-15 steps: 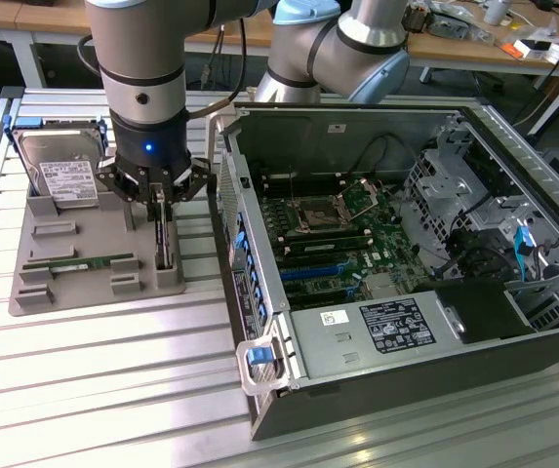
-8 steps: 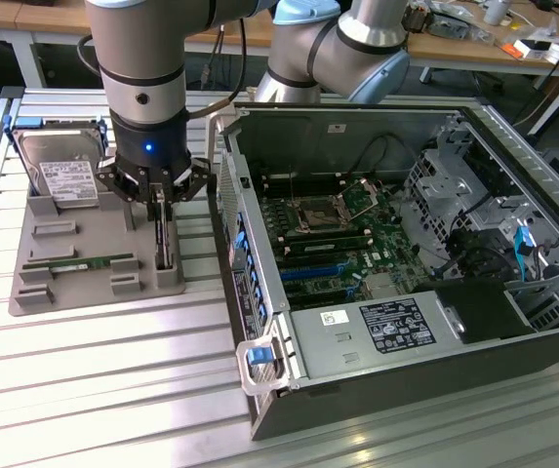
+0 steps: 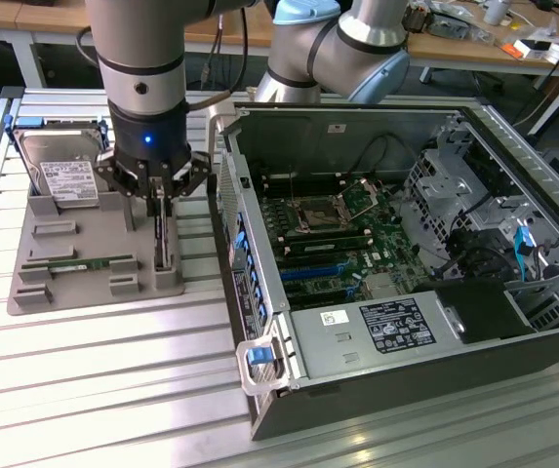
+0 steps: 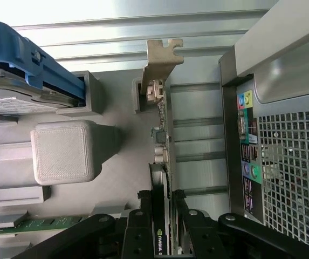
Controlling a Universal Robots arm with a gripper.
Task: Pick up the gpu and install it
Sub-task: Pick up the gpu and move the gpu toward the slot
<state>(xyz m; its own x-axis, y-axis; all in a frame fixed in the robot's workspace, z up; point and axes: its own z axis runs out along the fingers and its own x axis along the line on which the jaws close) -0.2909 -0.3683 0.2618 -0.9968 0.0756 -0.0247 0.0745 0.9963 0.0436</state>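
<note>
The gpu (image 3: pixel 163 239) (image 4: pixel 161 135) is stood on edge in a slot at the gray holder's (image 3: pixel 84 288) exterior view's right edge, next to the open pc case (image 3: pixel 259 322). It's gripped by the gripper (image 3: pixel 162 200) (image 4: pixel 162 198), jaws clamped on both faces of the card. The hard drive (image 3: pixel 59 161) and memory stick (image 3: pixel 79 263) are parked in the same holder

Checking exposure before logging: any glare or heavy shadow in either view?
Wrist view: the table beyond the gpu blows out to white. Exterior view: even light, mild sheen on the table beside the computer case, a blue light glowing above the gripper.
</note>
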